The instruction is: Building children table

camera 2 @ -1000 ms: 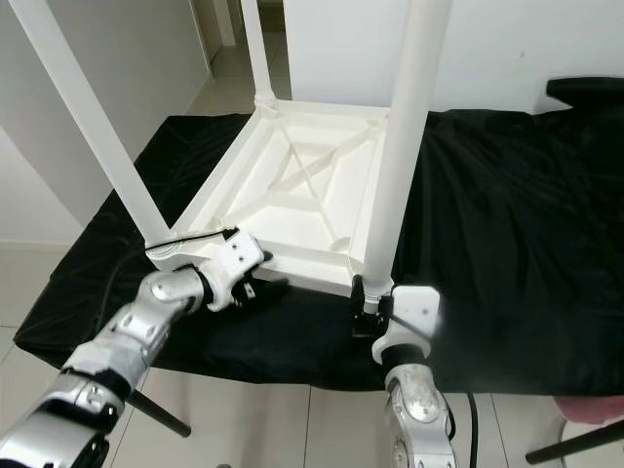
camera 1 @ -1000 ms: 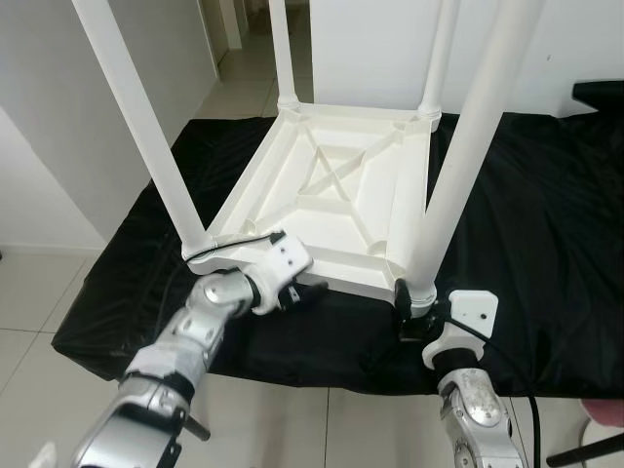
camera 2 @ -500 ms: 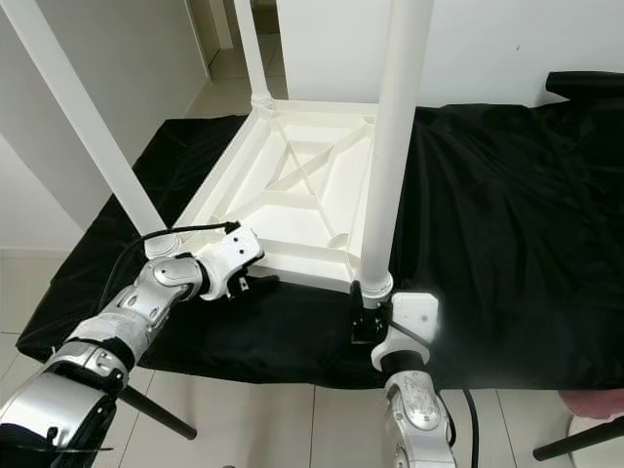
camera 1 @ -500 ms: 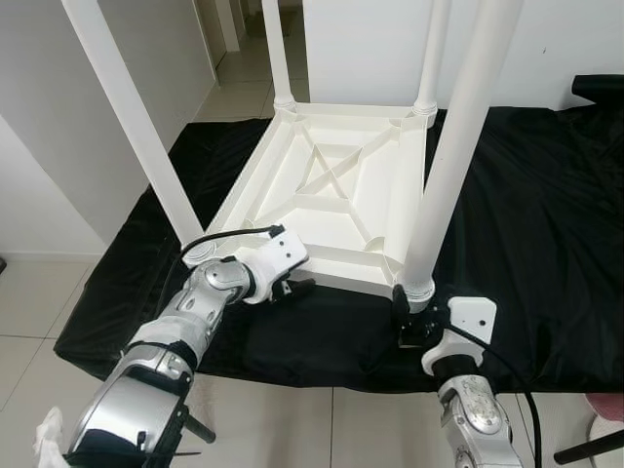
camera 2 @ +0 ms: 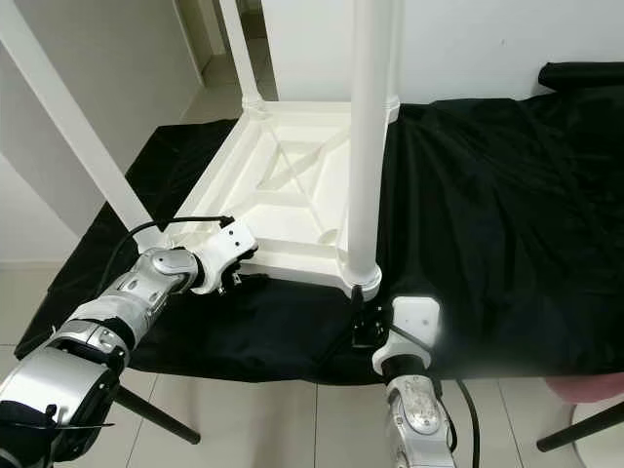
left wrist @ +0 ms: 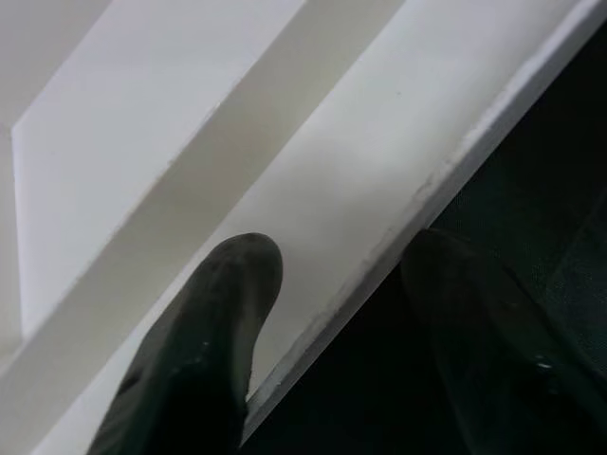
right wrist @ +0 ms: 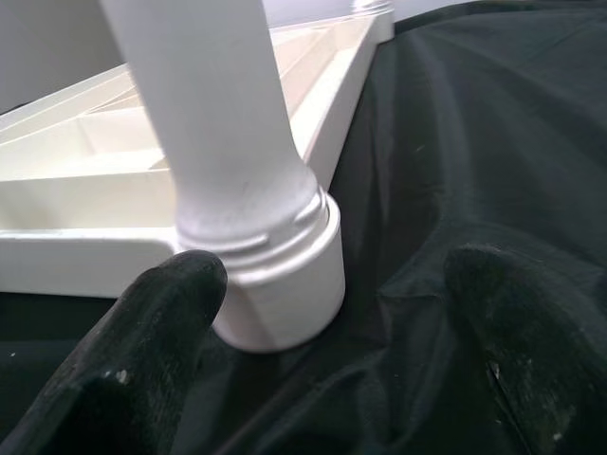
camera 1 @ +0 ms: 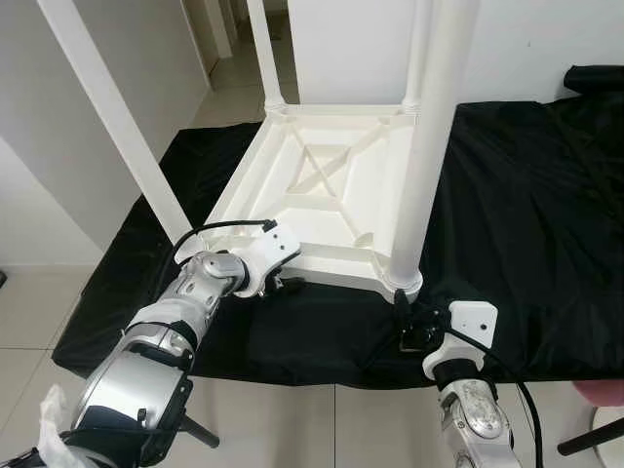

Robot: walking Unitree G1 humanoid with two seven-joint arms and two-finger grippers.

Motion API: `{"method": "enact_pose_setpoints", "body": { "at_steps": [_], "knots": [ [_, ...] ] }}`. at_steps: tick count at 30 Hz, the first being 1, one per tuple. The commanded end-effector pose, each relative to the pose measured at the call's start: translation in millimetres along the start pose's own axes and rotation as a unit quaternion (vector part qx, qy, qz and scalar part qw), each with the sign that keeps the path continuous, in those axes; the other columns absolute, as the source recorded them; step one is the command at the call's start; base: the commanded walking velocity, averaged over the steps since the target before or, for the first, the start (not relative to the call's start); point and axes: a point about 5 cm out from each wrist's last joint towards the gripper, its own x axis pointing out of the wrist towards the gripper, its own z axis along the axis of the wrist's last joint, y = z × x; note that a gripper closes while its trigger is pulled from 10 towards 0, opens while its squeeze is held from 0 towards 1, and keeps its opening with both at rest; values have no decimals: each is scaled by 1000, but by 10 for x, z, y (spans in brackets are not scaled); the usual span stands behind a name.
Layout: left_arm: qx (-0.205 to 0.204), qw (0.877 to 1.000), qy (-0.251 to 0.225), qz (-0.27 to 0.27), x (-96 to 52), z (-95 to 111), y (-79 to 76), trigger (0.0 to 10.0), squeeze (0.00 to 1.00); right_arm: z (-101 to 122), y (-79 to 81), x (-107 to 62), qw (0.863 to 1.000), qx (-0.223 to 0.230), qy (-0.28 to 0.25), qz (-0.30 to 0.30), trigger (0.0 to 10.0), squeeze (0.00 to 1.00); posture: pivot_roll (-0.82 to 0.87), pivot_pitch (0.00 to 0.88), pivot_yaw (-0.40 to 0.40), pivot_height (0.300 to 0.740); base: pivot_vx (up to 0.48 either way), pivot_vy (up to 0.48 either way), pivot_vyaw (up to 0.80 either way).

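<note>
A white children's table (camera 1: 322, 210) lies upside down on a black cloth (camera 1: 526, 205), its legs pointing up. My left gripper (camera 1: 280, 284) is at the table's near rim (camera 1: 331, 263). In the left wrist view this gripper (left wrist: 340, 251) is open, with one finger (left wrist: 213, 332) over the white rim and the other over the cloth. My right gripper (camera 1: 405, 320) sits just in front of the near right leg (camera 1: 429, 146). In the right wrist view it (right wrist: 337, 270) is open, its fingers either side of the leg's round socket (right wrist: 275, 256), a little short of it.
The cloth's front edge (camera 1: 292, 351) drops to a tiled floor right below my grippers. White walls and a doorway stand at the back left. A dark bundle (camera 1: 595, 78) lies at the far right. A black stand leg (camera 1: 590, 436) crosses the floor at bottom right.
The camera has shifted. My left gripper has slid left along the near rim and drawn closer to it. My right gripper now sits slightly back from the leg's socket.
</note>
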Motion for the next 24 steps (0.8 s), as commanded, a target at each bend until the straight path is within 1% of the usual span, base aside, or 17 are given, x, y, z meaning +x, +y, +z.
{"method": "enact_pose_setpoints", "body": {
  "at_steps": [1, 2, 3, 4, 5, 7, 8, 9, 10, 13, 14, 17, 18, 20, 21, 23, 24],
  "knots": [
    [-21, 991, 48, 123, -132, -284, 160, 2588, 0, -25, 26, -11, 1000, 2, 1, 1, 10000, 0, -96, 56, 177, 740, 0, 0, 0],
    [-21, 991, 48, 123, -132, -284, 160, 2588, 0, -25, 26, -11, 1000, 2, 1, 1, 10000, 0, -96, 56, 177, 740, 0, 0, 0],
    [-11, 991, 55, 118, -153, -315, 163, 2627, 0, -29, 24, -9, 1000, 0, 2, 1, 10000, 0, -96, 56, 177, 740, 0, 0, 0],
    [-2, 992, 60, 110, -176, -344, 163, 1098, 0, -33, 23, -11, 1000, -2, 3, 2, 10000, 0, -95, 54, 172, 740, 0, 0, 0],
    [-2, 992, 60, 110, -176, -344, 163, 1098, 0, -33, 23, -11, 1000, -2, 3, 2, 10000, 0, -95, 54, 172, 740, 0, 0, 0],
    [10, 992, 68, 102, -238, -408, 180, 902, 0, -45, 15, -13, 1000, -5, 6, 5, 10000, 0, -93, 54, 167, 740, 0, 0, 0],
    [17, 993, 70, 95, -255, -430, 172, 3216, 0, -50, 15, -9, 1000, -7, 7, 7, 10000, 0, -88, 53, 160, 740, 0, 0, 0],
    [21, 993, 70, 89, -264, -443, 165, 3216, 0, -53, 16, -7, 1000, -8, 8, 9, 10000, 0, -88, 53, 160, 740, 0, 0, 0],
    [28, 994, 69, 82, -270, -453, 152, 4275, 0, -55, 18, -6, 1000, -9, 8, 10, 10000, 0, -86, 53, 157, 740, 0, 0, 0],
    [35, 994, 67, 76, -278, -465, 140, 4275, 0, -58, 21, -3, 1000, -10, 9, 13, 10000, 0, -86, 53, 157, 740, 0, 0, 0],
    [42, 995, 62, 63, -283, -486, 105, 10000, 0, -62, 24, 2, 1000, -12, 10, 16, 10000, 0, -84, 53, 154, 740, 0, 0, 0],
    [47, 996, 59, 53, -287, -500, 79, 10000, 0, -66, 26, 4, 1000, -13, 11, 17, 10000, 0, -84, 53, 154, 740, 0, 0, 0],
    [52, 997, 52, 35, -292, -520, 34, 9843, 0, -71, 24, 1, 1000, -15, 12, 19, 10000, 0, -77, 57, 151, 740, 0, 0, 0],
    [65, 997, 42, 4, -297, -561, -60, 10000, 0, -86, 17, 4, 1000, -17, 14, 20, 10000, 0, -77, 57, 151, 740, 0, 0, 0],
    [65, 997, 42, 4, -297, -561, -60, 10000, 0, -86, 17, 4, 1000, -17, 14, 20, 10000, 0, -77, 57, 151, 740, 0, 0, 0],
    [83, 996, 30, -22, -301, -582, -144, 10000, 0, -87, 14, 6, 1000, -18, 14, 21, 10000, 0, -71, 65, 148, 740, 0, 0, 0],
    [83, 996, 30, -22, -301, -582, -144, 10000, 0, -87, 14, 6, 1000, -18, 14, 21, 10000, 0, -71, 65, 148, 740, 0, 0, 0]
  ]
}}
